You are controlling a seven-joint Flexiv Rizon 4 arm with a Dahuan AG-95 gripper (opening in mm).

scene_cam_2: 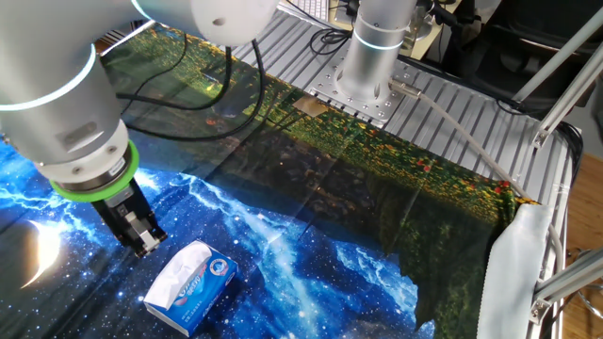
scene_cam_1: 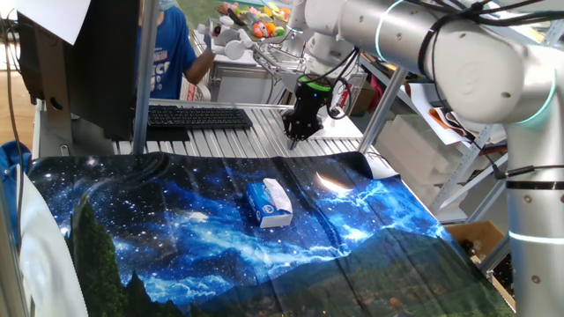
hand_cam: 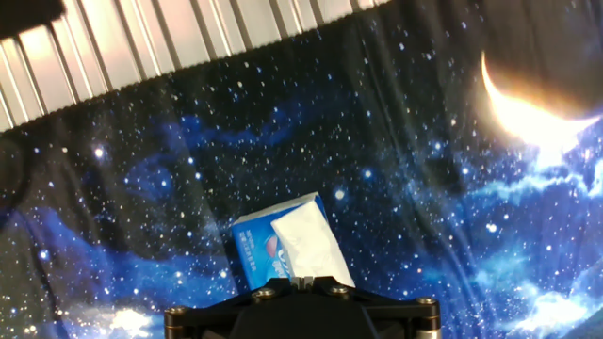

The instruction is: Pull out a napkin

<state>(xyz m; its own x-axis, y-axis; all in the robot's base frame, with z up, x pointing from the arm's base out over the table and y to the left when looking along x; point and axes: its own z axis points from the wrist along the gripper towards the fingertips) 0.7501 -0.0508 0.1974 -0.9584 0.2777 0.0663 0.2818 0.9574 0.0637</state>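
Note:
A small blue tissue pack (scene_cam_1: 261, 208) lies on the galaxy-print cloth (scene_cam_1: 176, 229) near the table's middle. A white napkin (scene_cam_1: 278, 199) sticks out of its top slot, folded flat over the pack. The pack (scene_cam_2: 209, 285) and napkin (scene_cam_2: 175, 276) also show in the other fixed view, and in the hand view the pack (hand_cam: 252, 250) and napkin (hand_cam: 309, 243) sit just ahead of the fingers. My gripper (scene_cam_1: 298, 133) hangs above the cloth behind the pack, apart from it. Its fingers are closed together and hold nothing. It also shows in the other fixed view (scene_cam_2: 146, 247) and in the hand view (hand_cam: 301, 281).
A black keyboard (scene_cam_1: 198, 116) and a dark monitor (scene_cam_1: 97, 62) stand at the back on the slatted metal table (scene_cam_1: 256, 141). A person in a blue shirt (scene_cam_1: 167, 53) stands behind. The arm's base (scene_cam_2: 363, 75) and its cables (scene_cam_2: 188, 94) are on the right side.

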